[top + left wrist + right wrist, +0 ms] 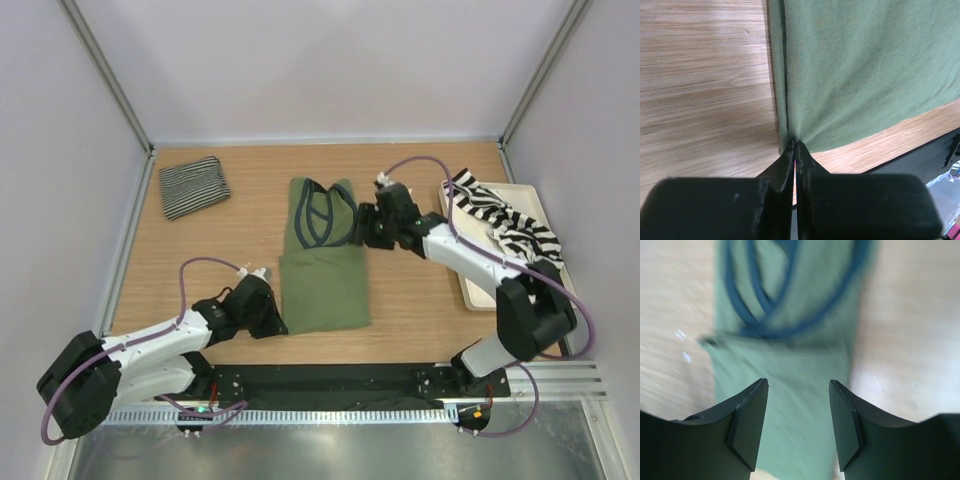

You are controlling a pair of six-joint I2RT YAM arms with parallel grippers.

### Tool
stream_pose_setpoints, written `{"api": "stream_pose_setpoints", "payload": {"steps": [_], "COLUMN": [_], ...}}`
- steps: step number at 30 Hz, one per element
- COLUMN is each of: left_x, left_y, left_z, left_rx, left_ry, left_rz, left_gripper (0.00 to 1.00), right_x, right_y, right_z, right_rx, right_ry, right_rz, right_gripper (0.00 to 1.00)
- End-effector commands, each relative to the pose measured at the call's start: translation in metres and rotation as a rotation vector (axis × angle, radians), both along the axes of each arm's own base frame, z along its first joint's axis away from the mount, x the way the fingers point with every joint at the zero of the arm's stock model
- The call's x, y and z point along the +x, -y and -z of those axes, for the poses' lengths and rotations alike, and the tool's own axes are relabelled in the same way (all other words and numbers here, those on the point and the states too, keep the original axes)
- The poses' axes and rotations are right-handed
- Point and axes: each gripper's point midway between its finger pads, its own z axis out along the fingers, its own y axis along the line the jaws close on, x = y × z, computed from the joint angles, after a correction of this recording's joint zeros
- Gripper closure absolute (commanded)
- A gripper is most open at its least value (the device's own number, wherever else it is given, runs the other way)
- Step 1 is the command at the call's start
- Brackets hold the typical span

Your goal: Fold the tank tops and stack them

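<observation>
The olive green tank top lies folded lengthwise mid-table, straps at the far end. My left gripper is shut on its near left corner; in the left wrist view the cloth bunches at the closed tips. My right gripper hovers open at the top's right edge near the straps. The right wrist view is blurred and shows green cloth below the spread fingers, nothing between them. The pinstriped tank top lies folded at the back left. The broad-striped one is crumpled on the tray.
A cream tray sits at the right side, and the right arm reaches across its near part. Frame posts and pale walls close in the table at the back and sides. A black rail runs along the near edge.
</observation>
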Motion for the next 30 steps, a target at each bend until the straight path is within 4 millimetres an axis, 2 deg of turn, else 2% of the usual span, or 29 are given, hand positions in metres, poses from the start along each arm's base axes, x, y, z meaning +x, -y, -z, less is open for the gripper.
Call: {"api": "stream_pose_setpoints", "payload": {"steps": [1,2,3,4,6,8,14,20,24,26,28,29,30], "left_x": [-0.004,-0.005,-0.006,-0.006,-0.006,-0.007,-0.008,-0.007,-0.008,-0.008,-0.009,-0.009,-0.011], "left_y": [-0.013,-0.011,-0.011,-0.01,-0.01,-0.009,-0.008,-0.005,-0.005,-0.007,-0.009,-0.008,-0.009], "left_z": [0.003,0.002,0.001,-0.001,-0.004,-0.005,-0.006,-0.007,-0.007,-0.007,-0.006,-0.008,-0.008], "left_rx": [0.07,0.061,0.058,0.051,0.039,0.034,0.025,0.02,0.015,0.023,0.038,0.04,0.047], "left_ry": [-0.004,-0.01,-0.01,-0.007,-0.004,-0.003,-0.003,-0.008,-0.014,-0.015,-0.015,-0.013,-0.02], "left_rz": [0.008,0.015,0.017,0.017,0.018,0.021,0.024,0.025,0.025,0.022,0.017,0.02,0.023], "left_gripper": [1.0,1.0,1.0,1.0,1.0,1.0,1.0,1.0,1.0,1.0,1.0,1.0,1.0], "right_x": [-0.065,-0.084,-0.098,-0.124,-0.153,-0.174,-0.201,-0.205,-0.212,-0.221,-0.227,-0.231,-0.232], "right_y": [0.033,0.032,0.031,0.029,0.029,0.02,0.006,0.005,0.005,0.006,0.009,0.01,0.009], "right_z": [0.03,0.024,0.029,0.044,0.053,0.055,0.056,0.08,0.091,0.097,0.101,0.101,0.094], "right_rx": [-0.091,-0.054,-0.037,-0.04,-0.04,-0.032,0.015,-0.058,-0.089,-0.088,-0.089,-0.093,-0.071], "right_ry": [-0.098,-0.108,-0.134,-0.188,-0.231,-0.249,-0.254,-0.279,-0.293,-0.31,-0.328,-0.331,-0.312], "right_rz": [-0.042,-0.077,-0.103,-0.134,-0.163,-0.191,-0.247,-0.245,-0.26,-0.268,-0.258,-0.261,-0.266], "right_gripper": [0.42,0.42,0.42,0.42,0.44,0.44,0.48,0.5,0.57,0.64,0.79,0.89,0.91]}}
